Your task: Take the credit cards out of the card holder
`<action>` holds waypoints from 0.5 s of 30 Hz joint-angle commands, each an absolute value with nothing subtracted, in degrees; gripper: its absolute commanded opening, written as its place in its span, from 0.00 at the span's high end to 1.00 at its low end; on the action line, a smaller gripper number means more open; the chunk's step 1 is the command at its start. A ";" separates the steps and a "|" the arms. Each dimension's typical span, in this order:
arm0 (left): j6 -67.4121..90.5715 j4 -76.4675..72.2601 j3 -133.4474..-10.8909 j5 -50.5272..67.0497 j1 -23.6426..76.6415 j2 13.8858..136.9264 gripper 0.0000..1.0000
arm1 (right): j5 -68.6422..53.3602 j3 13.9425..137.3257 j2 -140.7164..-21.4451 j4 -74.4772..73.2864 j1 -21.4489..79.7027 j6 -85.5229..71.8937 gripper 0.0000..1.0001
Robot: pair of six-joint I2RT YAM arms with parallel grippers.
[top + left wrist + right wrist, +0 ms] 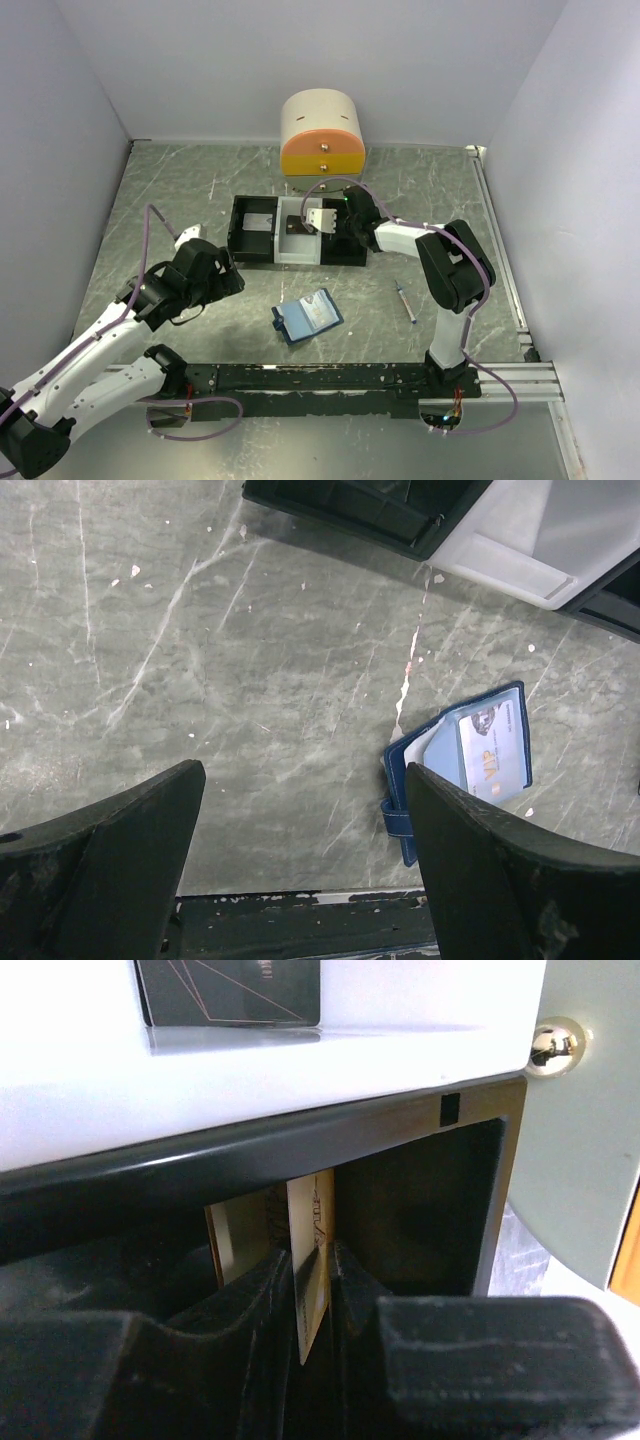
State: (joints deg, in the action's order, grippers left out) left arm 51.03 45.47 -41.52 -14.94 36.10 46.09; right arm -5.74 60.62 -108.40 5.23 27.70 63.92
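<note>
Matte black left fingers (110,860) gape wide over the veined grey bench (250,680). Beyond them the card holder (308,317) lies open and flat, navy-edged, pale blue inside. Farther, in the black-and-white tray (240,228), a thin tan credit card (312,1260) stands between the right fingers (250,1310); whether they grip it I cannot tell.

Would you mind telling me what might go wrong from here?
The tan-gold card stands on edge between the right gripper's fingers inside the tray; it may catch on a finger and be dragged out on withdrawal. The card holder lies loose with a blue card still in it; pulling that card could drag the holder along unless the open left gripper pins it.
</note>
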 commanded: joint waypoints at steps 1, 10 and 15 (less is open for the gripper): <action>50.69 45.09 -42.35 -14.61 35.68 45.58 0.07 | -6.29 60.43 -108.45 2.77 27.68 63.97 0.80; 50.00 45.27 -42.46 -14.15 35.67 46.25 0.08 | -4.89 59.59 -108.25 3.18 27.61 62.37 0.65; 50.36 44.89 -41.69 -13.45 35.64 45.65 0.08 | -4.15 59.87 -108.74 2.71 27.55 62.53 0.64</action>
